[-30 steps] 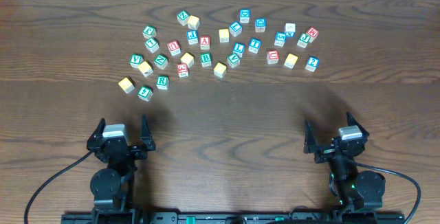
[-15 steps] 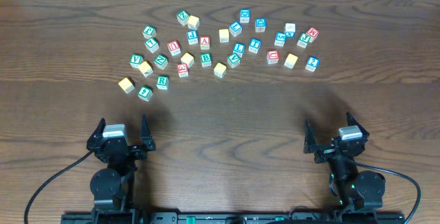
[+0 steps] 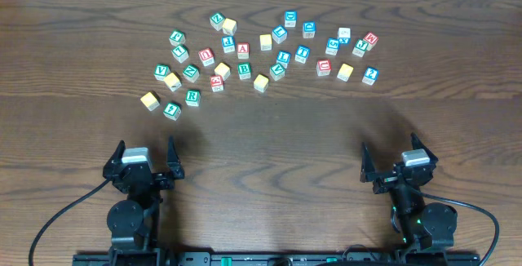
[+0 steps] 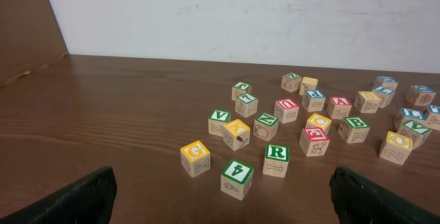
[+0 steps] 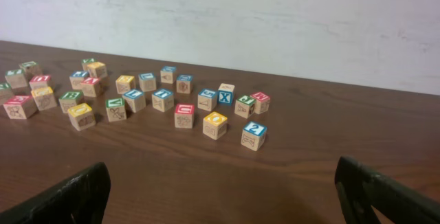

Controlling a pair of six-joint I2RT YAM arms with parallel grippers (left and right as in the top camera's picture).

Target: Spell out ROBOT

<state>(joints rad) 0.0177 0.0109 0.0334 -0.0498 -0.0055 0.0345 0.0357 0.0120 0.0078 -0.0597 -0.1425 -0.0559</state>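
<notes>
Both released and empty: left hand (image 3: 145, 145) and right hand (image 3: 391, 148), at near table (image 3: 269, 135) edge, fingers (image 4: 75, 200) cropped in wrist views. I read R cube (image 3: 192, 97) beyond left hand, B cube (image 3: 245, 71) farther right; one yellow cube reads G.

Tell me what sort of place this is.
Probably an indoor robot test bench: a wooden table against a plain white wall, two mounted robot arms, and scattered letter cubes.
</notes>
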